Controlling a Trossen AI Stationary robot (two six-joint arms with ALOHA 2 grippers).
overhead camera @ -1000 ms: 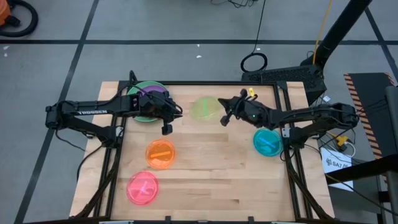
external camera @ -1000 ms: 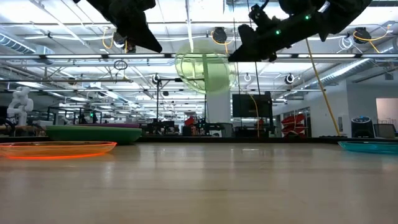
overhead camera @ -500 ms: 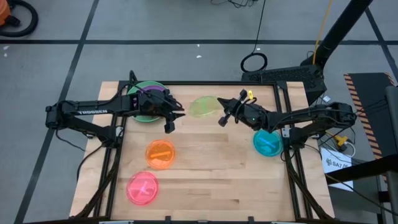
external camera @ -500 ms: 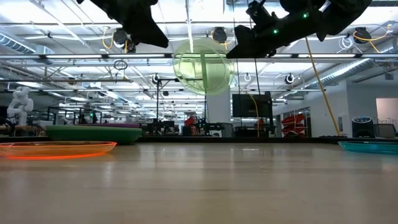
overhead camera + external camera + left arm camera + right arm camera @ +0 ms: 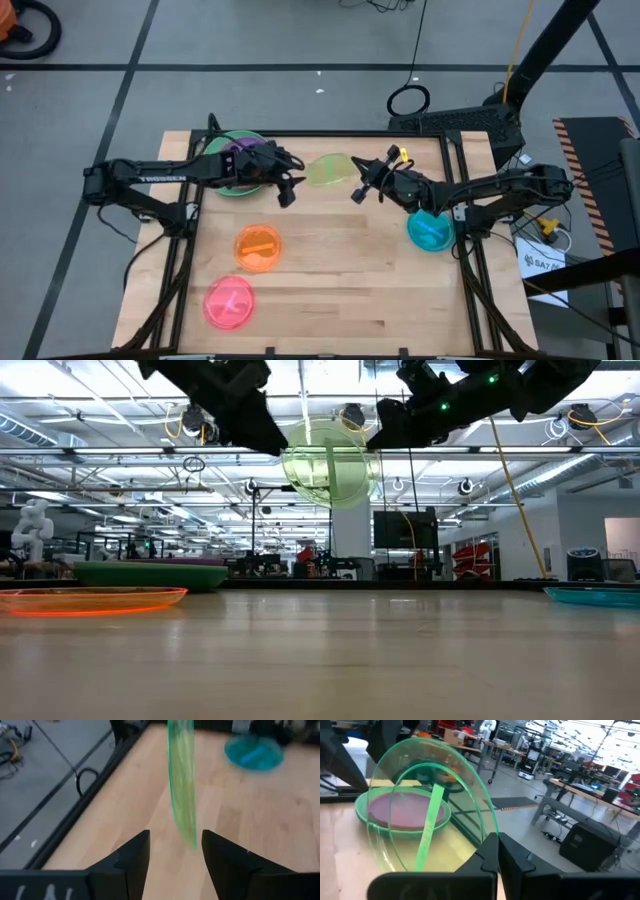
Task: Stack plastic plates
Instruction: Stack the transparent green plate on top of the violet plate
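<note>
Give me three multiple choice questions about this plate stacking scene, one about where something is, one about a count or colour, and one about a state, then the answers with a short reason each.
1. Where is the lime plate?
A. Flat on the table
B. Held up in the air between the two grippers
C. On the stack

2. How many translucent plates lie singly on the table?
A. One
B. Three
C. Five

3. How is the right gripper?
A. Shut on the lime plate's rim
B. Open and empty
C. Resting on the table

Answers:
1 B: the lime plate hangs above the table, on edge between the open fingers of the left gripper.
2 B: the orange plate, pink plate and teal plate.
3 A: the right gripper pinches its rim.
</note>
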